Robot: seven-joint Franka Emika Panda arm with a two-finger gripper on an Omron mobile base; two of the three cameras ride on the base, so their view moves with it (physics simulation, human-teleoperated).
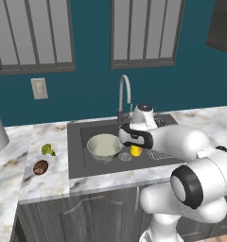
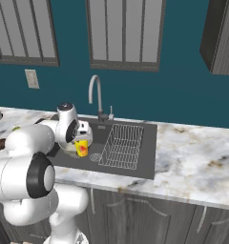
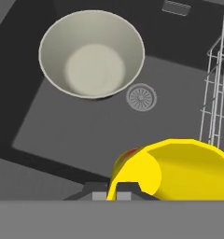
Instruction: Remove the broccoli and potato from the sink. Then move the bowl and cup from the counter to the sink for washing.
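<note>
My gripper [image 3: 117, 191] is shut on the rim of the small bright yellow cup [image 3: 179, 168], which hangs tilted above the floor of the dark grey sink [image 1: 87, 165]. From the side, the cup [image 1: 135, 151] sits just under the hand, right of the bowl [image 1: 104, 145]. The cream bowl [image 3: 91, 56] stands upright in the basin's left half, near the round drain [image 3: 141, 97]. On the counter [image 1: 49, 184] left of the sink lie the yellow-green broccoli [image 1: 48, 150] and, nearer the front, the reddish-brown potato [image 1: 40, 167].
A wire rack [image 2: 122, 145] fills the sink's right half, close beside the cup [image 2: 81, 147]. The curved chrome faucet [image 1: 125, 94] rises behind the basin. Marble worktop stretches away right of the sink [image 2: 197, 162].
</note>
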